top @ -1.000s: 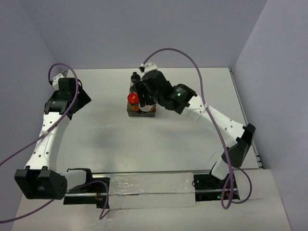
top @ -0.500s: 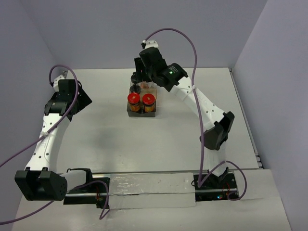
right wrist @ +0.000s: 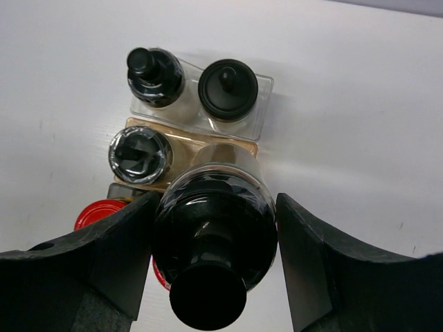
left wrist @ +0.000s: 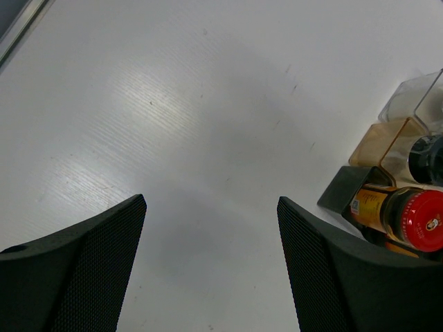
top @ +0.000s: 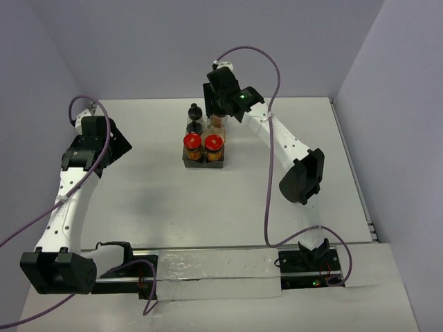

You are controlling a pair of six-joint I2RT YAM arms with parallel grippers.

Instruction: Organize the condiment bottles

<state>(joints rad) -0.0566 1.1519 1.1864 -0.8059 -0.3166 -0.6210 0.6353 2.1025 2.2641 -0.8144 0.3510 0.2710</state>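
Since half a second ago, your right arm has shifted slightly rightward over the tray. Right claw is clamped on a black-capped bottle above the amber section; I cannot tell whether it is seated. Three other black-capped bottles and two red-capped bottles stand in the tray. Left claw gapes wide, holding nothing, over the white table. Pale lilac walls enclose it.

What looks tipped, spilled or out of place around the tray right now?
Nothing stands out. The seated bottles stand upright in the tray, with no spill visible. The only one outside a slot is the black-capped bottle in the right gripper, over the amber section's free slot.
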